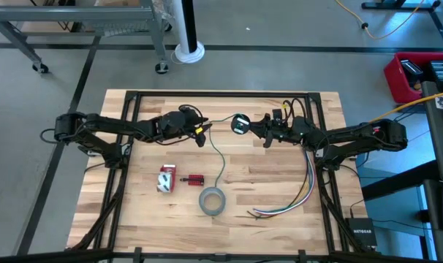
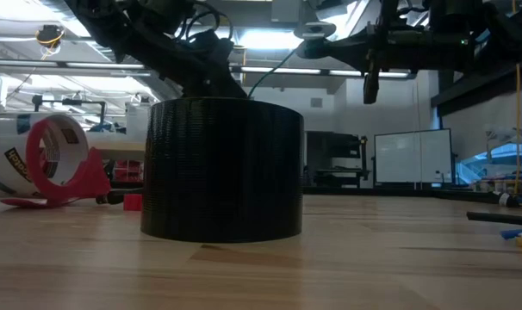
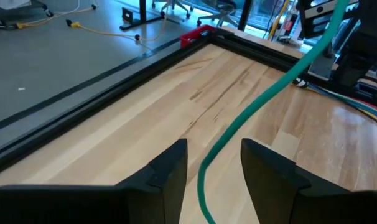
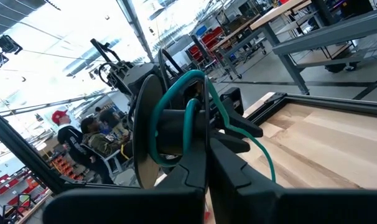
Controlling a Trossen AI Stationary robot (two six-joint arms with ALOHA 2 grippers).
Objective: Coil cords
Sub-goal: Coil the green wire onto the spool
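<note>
The thin cord [image 1: 218,162] runs from a small round dark disc [image 1: 240,124] toward my left gripper [image 1: 200,132], then hangs down to the table near the tape roll. In the wrist views it looks teal. My right gripper [image 1: 259,130] is shut on the disc [image 4: 152,134], which has a few turns of cord [image 4: 190,93] around its hub. My left gripper [image 3: 213,171] is open, with the cord [image 3: 251,118] passing between its two fingers. Both grippers are held above the far middle of the table. My right gripper pinches the disc at its hub [image 4: 176,134] between its two shut fingers [image 4: 195,165], coming level from the table's right. The disc is lifted clear of the table and lies about level, seen edge-on in the low view [image 2: 317,30]. My left gripper has the cord [image 3: 206,180] between its open fingers; I cannot tell whether either finger touches it.
A grey tape roll [image 1: 212,201] lies at the near middle and fills the low view [image 2: 222,168]. A red-and-white tape dispenser [image 1: 166,178] and a small red part [image 1: 195,179] lie to its left. A bunch of multicoloured wires [image 1: 303,186] lies at the right.
</note>
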